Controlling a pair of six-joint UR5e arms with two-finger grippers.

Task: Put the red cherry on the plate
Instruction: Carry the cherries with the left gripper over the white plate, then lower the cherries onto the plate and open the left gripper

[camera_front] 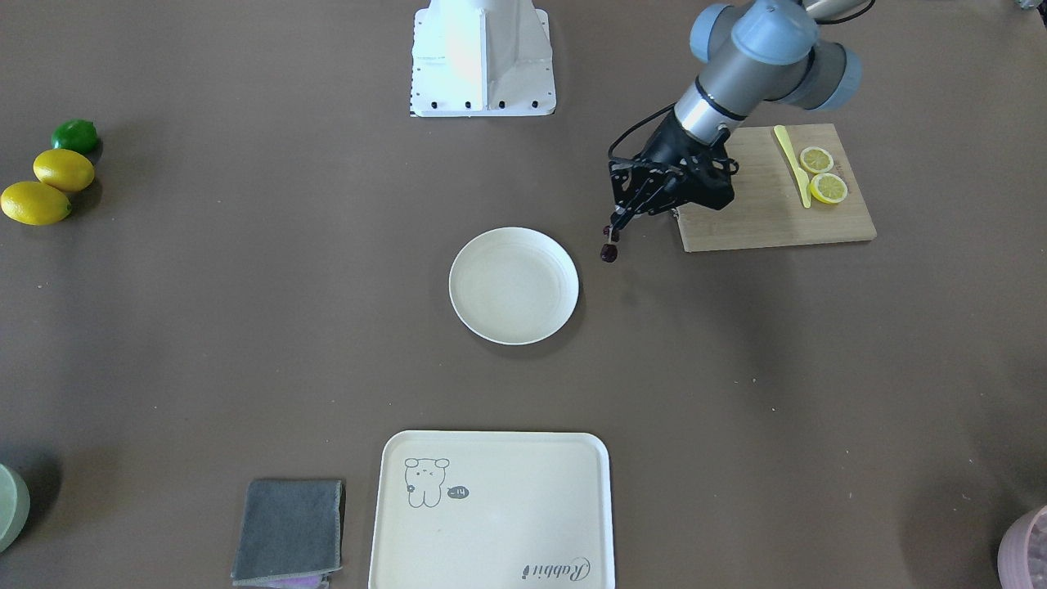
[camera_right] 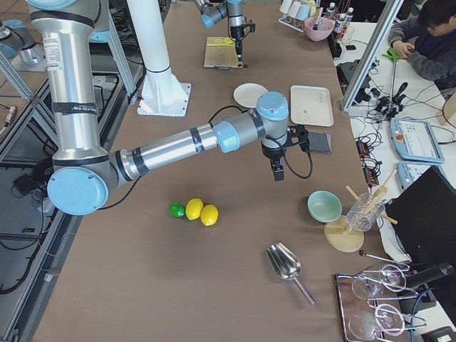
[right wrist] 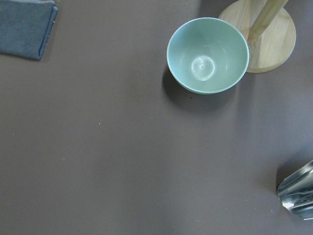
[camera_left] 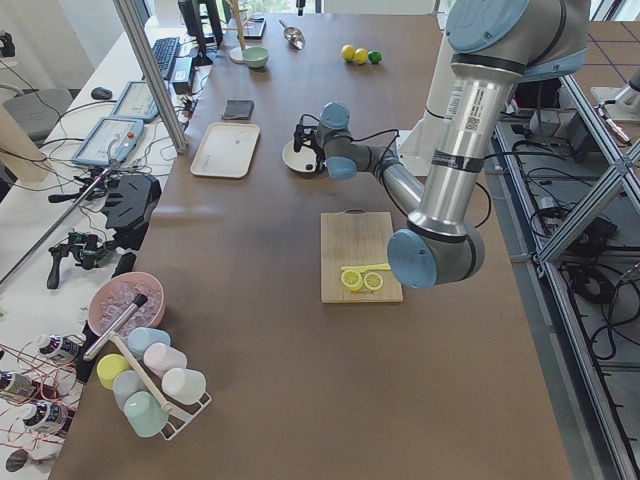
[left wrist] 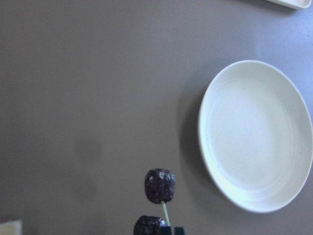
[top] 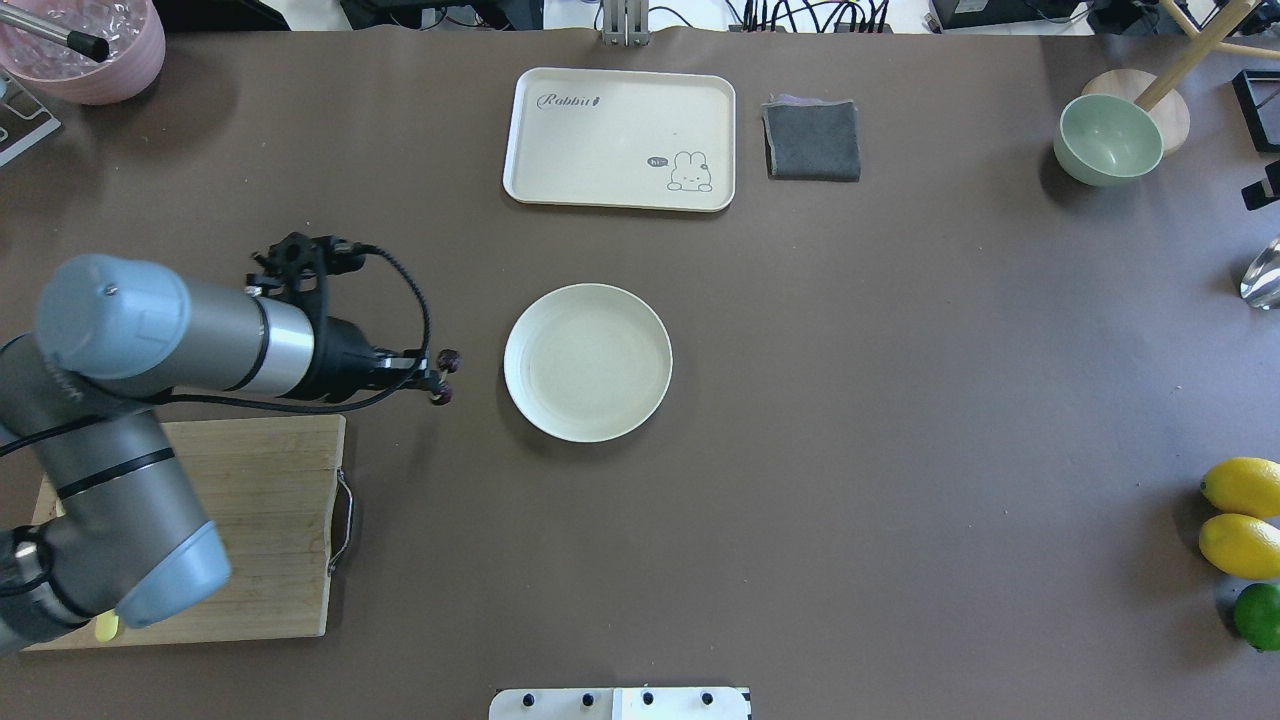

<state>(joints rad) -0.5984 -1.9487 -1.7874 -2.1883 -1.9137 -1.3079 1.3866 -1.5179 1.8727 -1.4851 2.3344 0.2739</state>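
- Cutting board [top: 260, 500] lies at the far left of the overhead view, under the left arm's elbow. The front-facing view shows lemon slices [camera_front: 822, 173] and a yellow knife [camera_front: 792, 164] on it. Those are prep items and not part of this job.
- Left gripper [top: 432, 378] reaches out past the board toward the table's middle. Its fingertips are pinched on the thin stem of the red cherry [top: 447, 358]. Gripping the stem is probably the only workable hold, since the fruits are so tiny.
- The red cherry hangs clear of the table, just beside the plate [top: 588, 362] but not yet over its rim. In the left wrist view both dark fruits dangle in front of the fingers, with the plate off to the right.
- The plate is empty and sits mid-table, so the carry looks nearly done. What is left is a short sideways move, then a release.
- Beyond it lie the tray [top: 610, 130] and the grey cloth [top: 812, 140].
- Right gripper [camera_right: 276, 171] hovers near the green bowl [top: 1108, 140], well apart from the work. I cannot tell whether it is spread or closed.
- Lemons [top: 1245, 515] sit at the far right.
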